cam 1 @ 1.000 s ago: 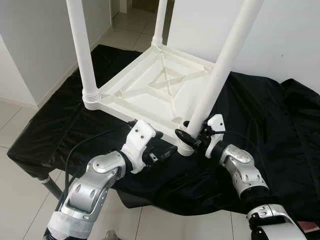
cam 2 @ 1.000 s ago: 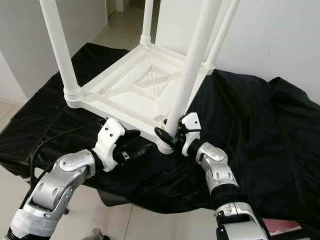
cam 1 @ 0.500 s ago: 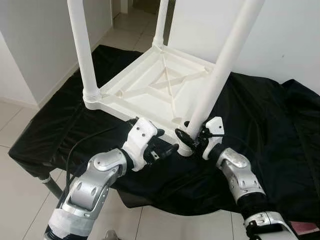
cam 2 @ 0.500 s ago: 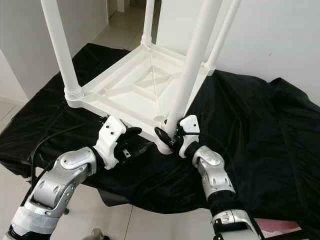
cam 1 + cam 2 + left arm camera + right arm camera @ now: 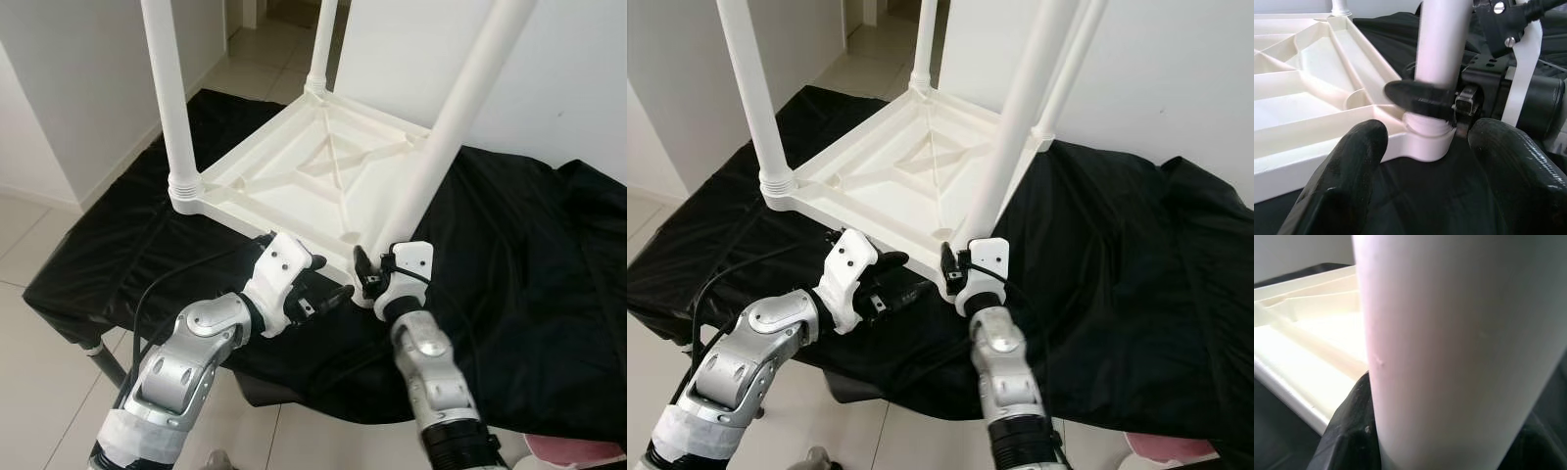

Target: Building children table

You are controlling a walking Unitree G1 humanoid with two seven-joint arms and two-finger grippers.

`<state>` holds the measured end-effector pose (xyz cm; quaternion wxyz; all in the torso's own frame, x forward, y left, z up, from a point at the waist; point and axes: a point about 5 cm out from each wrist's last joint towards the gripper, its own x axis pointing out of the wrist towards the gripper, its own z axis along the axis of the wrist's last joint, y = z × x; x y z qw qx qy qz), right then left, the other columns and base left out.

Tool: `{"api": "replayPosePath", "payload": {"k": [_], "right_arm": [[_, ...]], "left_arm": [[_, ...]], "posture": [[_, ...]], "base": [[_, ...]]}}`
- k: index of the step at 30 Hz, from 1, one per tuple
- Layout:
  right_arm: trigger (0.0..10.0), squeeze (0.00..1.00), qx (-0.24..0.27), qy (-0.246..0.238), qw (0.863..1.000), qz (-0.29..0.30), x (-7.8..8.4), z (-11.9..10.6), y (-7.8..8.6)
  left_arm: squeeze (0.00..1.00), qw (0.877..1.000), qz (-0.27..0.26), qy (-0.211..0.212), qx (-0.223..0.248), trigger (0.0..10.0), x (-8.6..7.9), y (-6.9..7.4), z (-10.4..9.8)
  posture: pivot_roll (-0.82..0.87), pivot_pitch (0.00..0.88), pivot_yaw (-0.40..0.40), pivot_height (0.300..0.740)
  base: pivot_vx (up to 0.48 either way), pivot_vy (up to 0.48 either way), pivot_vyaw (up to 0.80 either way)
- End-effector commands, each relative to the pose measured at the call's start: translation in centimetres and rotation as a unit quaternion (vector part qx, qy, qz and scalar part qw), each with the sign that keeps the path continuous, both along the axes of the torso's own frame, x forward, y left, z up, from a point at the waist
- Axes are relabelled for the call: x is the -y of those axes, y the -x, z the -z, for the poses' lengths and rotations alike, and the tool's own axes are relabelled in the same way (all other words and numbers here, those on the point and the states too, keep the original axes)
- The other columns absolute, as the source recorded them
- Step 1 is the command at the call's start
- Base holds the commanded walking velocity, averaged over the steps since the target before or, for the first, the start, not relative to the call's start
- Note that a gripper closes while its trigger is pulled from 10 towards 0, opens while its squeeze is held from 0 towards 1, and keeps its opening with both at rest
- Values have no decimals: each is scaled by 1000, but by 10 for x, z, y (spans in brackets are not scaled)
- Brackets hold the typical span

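Since 1 second earlier, the right gripper (image 5: 364,277) has swung from the right side of the near leg (image 5: 460,117) to its front, forearm now pointing nearly straight up the frame at lower centre; its fingers clasp the leg's base, as the left wrist view confirms. Left gripper (image 5: 328,294), fingers spread, rests just beside that corner. An upturned white table (image 5: 294,171) with 4 legs fitted lies on a black cloth (image 5: 519,255), centre frame.
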<state>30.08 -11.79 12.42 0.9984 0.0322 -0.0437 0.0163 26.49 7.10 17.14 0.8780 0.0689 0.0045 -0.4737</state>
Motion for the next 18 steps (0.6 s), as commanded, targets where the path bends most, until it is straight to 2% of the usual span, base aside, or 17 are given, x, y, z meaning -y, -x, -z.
{"api": "replayPosePath", "payload": {"k": [1,7,18], "right_arm": [[10000,0,-25,23,998,43,12,12,7],[10000,0,-31,23,999,38,15,12,10],[10000,0,-26,-3,1000,14,-2,8,15]], "left_arm": [[0,1000,-5,-1,5,10000,3,0,0],[0,1000,-3,-5,8,10000,2,-1,0],[0,1000,-5,-13,10,10000,1,1,2]], "posture": [[115,5,-122,740],[120,1,-128,740],[131,0,-136,740]], "base": [[0,0,0],[0,0,0],[0,0,0]]}}
